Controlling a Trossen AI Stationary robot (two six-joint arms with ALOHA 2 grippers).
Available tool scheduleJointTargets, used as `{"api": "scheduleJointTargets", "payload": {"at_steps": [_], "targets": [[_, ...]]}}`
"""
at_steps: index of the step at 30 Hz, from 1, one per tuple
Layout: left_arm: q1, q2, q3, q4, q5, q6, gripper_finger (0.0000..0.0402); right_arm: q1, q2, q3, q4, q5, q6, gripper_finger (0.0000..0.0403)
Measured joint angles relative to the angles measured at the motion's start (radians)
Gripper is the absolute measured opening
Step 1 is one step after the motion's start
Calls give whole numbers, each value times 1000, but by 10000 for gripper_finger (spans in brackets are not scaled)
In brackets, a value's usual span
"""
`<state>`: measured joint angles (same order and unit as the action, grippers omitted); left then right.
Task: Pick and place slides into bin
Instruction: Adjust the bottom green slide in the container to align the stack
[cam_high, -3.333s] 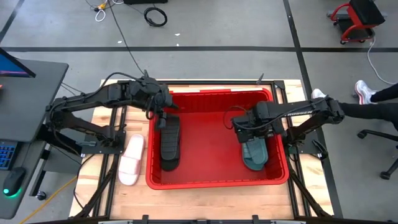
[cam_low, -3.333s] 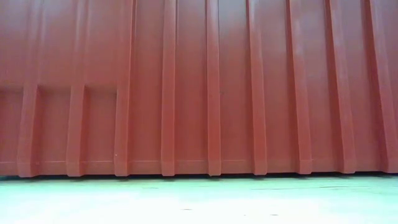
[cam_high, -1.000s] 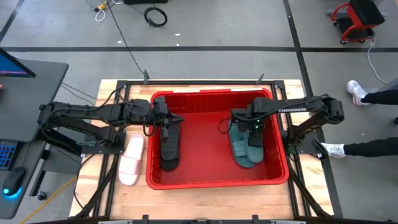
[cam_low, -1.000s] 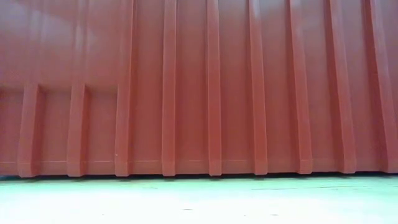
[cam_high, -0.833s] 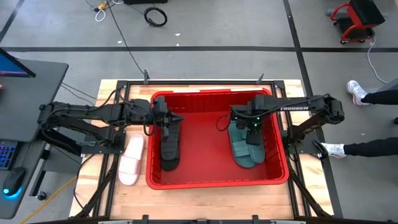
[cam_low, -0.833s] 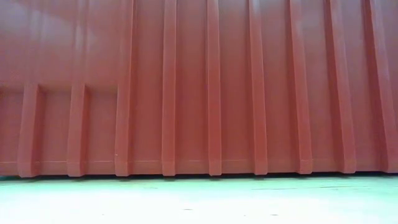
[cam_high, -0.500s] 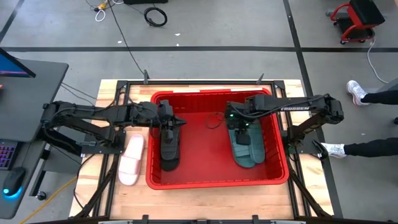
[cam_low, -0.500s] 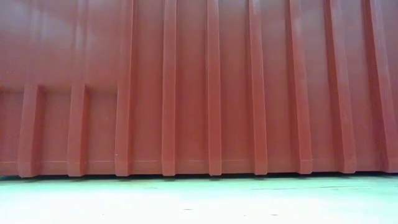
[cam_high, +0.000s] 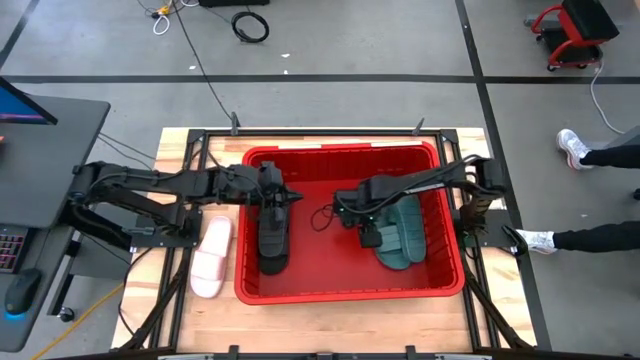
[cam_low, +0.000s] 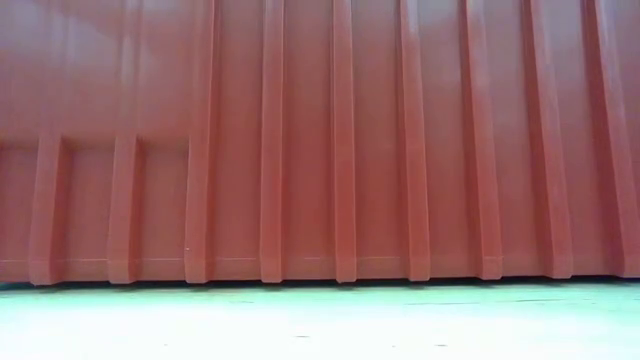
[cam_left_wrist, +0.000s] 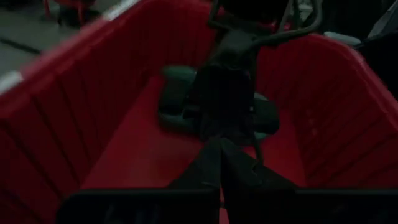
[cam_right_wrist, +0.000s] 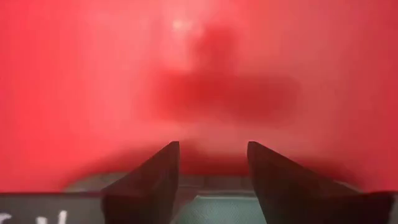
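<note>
The red bin (cam_high: 248, 290) stands mid-table; the low view shows only its ribbed wall (cam_low: 320, 140). A black slide (cam_high: 273, 240) lies sole-down on the bin's floor at its left side, and a teal slide (cam_high: 402, 238) lies at its right, also seen in the left wrist view (cam_left_wrist: 177, 99). A white slide (cam_high: 211, 257) rests on the table left of the bin. My left gripper (cam_high: 277, 198) is shut (cam_left_wrist: 217, 152) over the black slide's far end. My right gripper (cam_high: 362, 228) stands open (cam_right_wrist: 211, 168) inside the bin, beside the teal slide's left side.
The bin fills most of the wooden table (cam_high: 330, 325); dark frame rails (cam_high: 190, 190) run along both sides. Bare bin floor (cam_high: 325, 255) lies between the two slides. A person's feet (cam_high: 535, 240) show on the ground to the right of the table.
My right gripper has swung from over the teal slide's far end toward the table's left and a little nearer, its arm turning, and now sits beside that slide. My left gripper has edged toward the right over the black slide. The slides lie where they were.
</note>
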<state>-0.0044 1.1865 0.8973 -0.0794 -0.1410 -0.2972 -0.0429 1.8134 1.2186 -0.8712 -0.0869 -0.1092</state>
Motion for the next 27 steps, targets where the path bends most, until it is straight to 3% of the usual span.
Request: {"api": "scheduleJointTargets", "payload": {"at_steps": [7, 13, 21, 27], "targets": [[0, 75, -1, -187, 1, -55, 22, 0, 22, 0, -32, 11, 18, 195], [-22, 87, -1, -304, 11, -59, 6, -7, 25, -17, -34, 10, 105, 195], [-55, 78, 5, -510, 25, -11, 19, -3, 11, -32, -228, 68, 113, 195], [-63, 78, 3, -547, 20, 8, 8, -22, -32, -33, -249, 84, 131, 195]]}}
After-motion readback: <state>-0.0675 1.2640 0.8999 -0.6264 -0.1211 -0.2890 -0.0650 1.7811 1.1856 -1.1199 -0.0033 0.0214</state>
